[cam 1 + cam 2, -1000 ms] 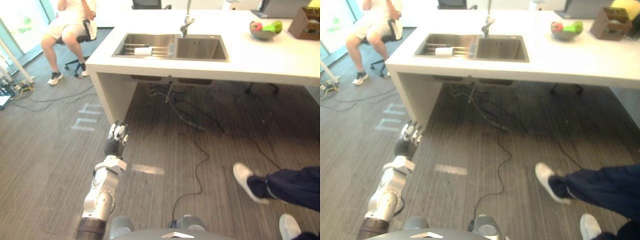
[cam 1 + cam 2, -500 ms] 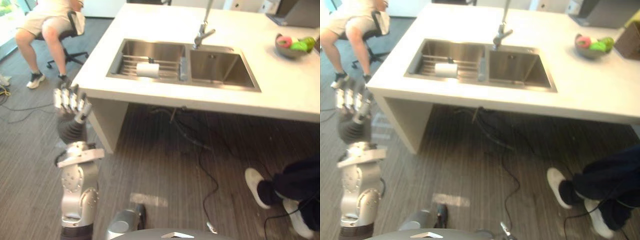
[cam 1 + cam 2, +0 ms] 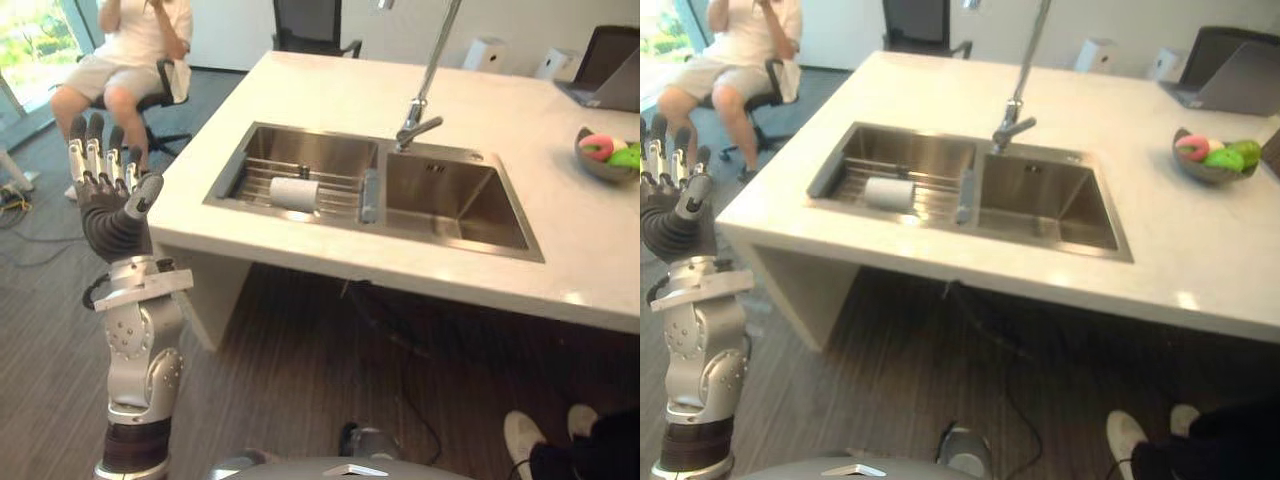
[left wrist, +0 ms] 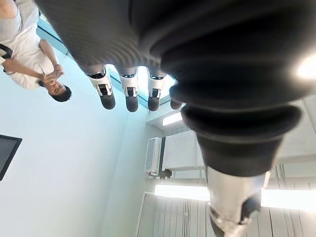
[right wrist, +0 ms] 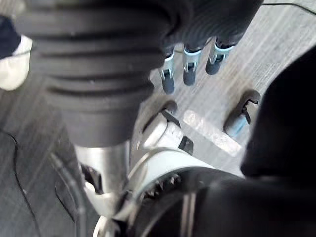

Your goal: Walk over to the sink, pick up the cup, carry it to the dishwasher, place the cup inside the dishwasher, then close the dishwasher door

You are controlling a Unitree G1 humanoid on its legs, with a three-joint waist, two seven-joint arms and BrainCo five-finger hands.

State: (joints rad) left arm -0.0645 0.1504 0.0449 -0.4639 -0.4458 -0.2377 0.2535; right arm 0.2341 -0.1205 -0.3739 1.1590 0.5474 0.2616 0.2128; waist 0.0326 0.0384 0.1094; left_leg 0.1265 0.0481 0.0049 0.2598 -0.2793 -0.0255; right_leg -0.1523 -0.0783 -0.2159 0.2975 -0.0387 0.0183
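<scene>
The cup (image 3: pixel 294 193) is lying on its side on the wire rack (image 3: pixel 255 180) in the left basin of the sink (image 3: pixel 300 148), with nothing touching it. The left hand (image 3: pixel 108 205) is up near the bench (image 3: pixel 330 85) corner, fingers straight and spread, empty, well apart from the cup. The right hand (image 5: pixel 189 66) hangs over the floor, fingers loose, empty too. Looks like the walk-up step to me. Next it'd need to close in and reach over the rim onto the cup.
</scene>
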